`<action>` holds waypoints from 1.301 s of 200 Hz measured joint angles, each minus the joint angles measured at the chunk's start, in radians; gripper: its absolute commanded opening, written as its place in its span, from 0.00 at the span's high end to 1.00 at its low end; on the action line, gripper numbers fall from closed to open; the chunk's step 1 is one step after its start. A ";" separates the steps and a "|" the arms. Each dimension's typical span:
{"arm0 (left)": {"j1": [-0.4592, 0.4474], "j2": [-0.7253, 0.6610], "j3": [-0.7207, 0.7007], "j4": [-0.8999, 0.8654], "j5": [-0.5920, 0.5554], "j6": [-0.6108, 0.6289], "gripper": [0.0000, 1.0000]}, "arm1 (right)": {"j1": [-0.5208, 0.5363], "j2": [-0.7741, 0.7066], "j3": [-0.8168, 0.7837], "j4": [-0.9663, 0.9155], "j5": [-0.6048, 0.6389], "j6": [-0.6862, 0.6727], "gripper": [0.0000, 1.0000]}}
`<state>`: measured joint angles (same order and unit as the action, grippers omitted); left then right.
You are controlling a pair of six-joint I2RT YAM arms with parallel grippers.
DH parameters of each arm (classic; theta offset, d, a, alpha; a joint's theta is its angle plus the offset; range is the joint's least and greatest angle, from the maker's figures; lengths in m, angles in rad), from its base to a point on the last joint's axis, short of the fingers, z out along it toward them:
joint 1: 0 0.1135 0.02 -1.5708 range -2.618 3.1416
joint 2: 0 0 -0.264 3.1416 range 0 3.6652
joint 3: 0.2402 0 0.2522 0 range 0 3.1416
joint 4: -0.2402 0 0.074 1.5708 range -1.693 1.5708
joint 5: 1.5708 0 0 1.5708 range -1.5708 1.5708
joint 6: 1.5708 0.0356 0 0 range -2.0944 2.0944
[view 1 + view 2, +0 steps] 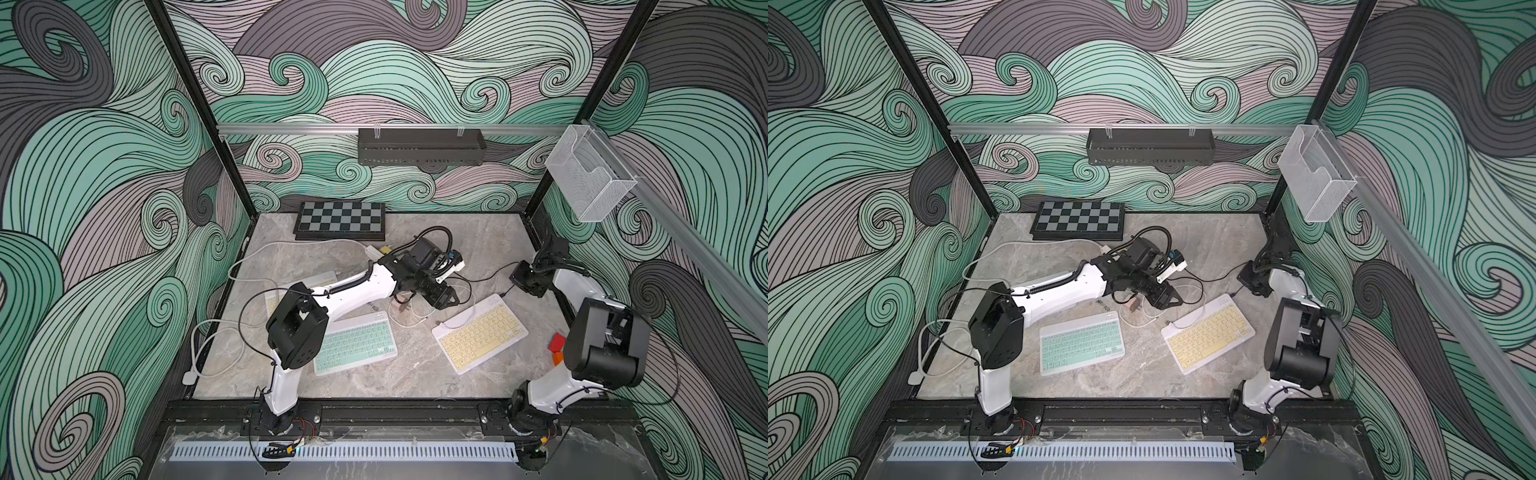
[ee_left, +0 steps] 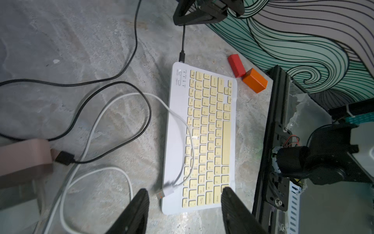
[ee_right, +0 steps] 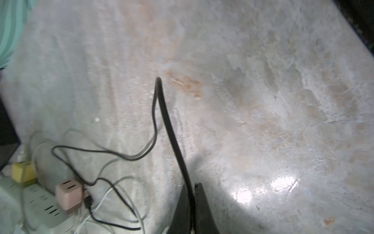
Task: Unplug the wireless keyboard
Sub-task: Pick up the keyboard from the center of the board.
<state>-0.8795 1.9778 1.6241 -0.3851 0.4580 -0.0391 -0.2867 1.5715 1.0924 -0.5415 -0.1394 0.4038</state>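
The left gripper (image 2: 184, 191) hovered half open and empty above a loose white cable (image 2: 131, 93). Right of the bench's middle lay the yellow keyboard (image 1: 480, 332), its black plug (image 2: 182, 57) apparently seated at the far corner. Near the bench's right edge, the right gripper (image 3: 191, 190) was pinched tight on the black cable (image 3: 168, 125); the pull-out looked undone.
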 measured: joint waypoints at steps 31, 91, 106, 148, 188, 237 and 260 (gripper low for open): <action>0.000 0.136 0.114 0.038 0.072 0.029 0.34 | 0.050 -0.105 0.011 -0.003 -0.042 0.008 1.00; 0.000 0.314 0.353 0.041 0.171 0.074 0.28 | 0.113 -0.175 0.012 -0.025 -0.100 0.024 1.00; 0.008 0.337 0.391 0.041 0.189 0.082 0.27 | 0.120 -0.188 0.012 -0.028 -0.107 0.026 1.00; 0.032 0.371 0.407 0.037 0.274 0.118 0.27 | 0.132 -0.208 0.014 -0.025 -0.145 0.029 1.00; 0.072 0.406 0.407 0.037 0.369 0.133 0.27 | 0.142 -0.212 0.014 -0.009 -0.183 0.029 1.00; 0.099 0.431 0.407 0.043 0.495 0.154 0.52 | 0.153 -0.212 0.021 0.000 -0.203 0.030 1.00; 0.098 0.435 0.406 0.064 0.551 0.154 0.54 | 0.155 -0.212 0.021 0.001 -0.204 0.030 1.00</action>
<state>-0.7815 2.4126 2.0300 -0.3210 1.0088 0.1154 -0.1318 1.3598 1.1137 -0.5404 -0.3431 0.4335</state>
